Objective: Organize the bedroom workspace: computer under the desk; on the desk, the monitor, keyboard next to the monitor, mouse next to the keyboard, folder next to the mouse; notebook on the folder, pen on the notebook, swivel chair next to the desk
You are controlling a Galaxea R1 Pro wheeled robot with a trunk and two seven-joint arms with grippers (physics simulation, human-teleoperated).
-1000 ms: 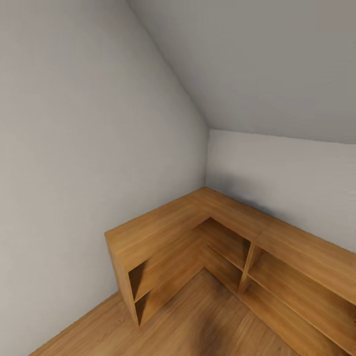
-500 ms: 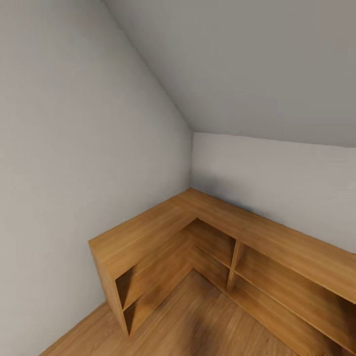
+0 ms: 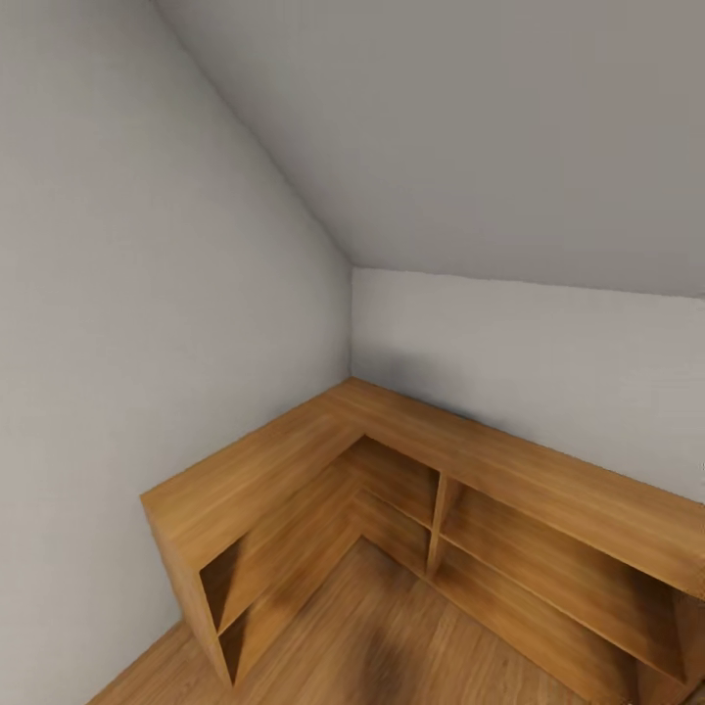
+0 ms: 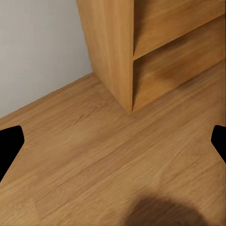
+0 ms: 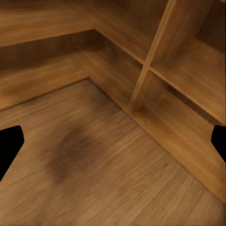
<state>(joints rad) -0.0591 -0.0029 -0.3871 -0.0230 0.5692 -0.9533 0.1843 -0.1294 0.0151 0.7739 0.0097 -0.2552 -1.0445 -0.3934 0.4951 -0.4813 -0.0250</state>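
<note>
We face an L-shaped wooden shelf unit [image 3: 323,460] set into the corner of grey walls [image 3: 147,294], standing on the wood floor [image 4: 103,160]. Beside its end panel, our left fingers [image 4: 9,146] spread wide over bare floor; our right fingers [image 5: 9,143] spread wide before its inner corner.

Shelf unit [image 3: 411,470] cut off at right edge; both gripper fingertips cropped at frame sides.

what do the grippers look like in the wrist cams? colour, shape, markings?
Little of them shows. In each wrist view two flat, plain black finger tips, angular in outline, enter from opposite edges: left gripper, right gripper. No markings, cables or texture can be made out; both sets of jaws stand wide apart over the wood floor.
</note>
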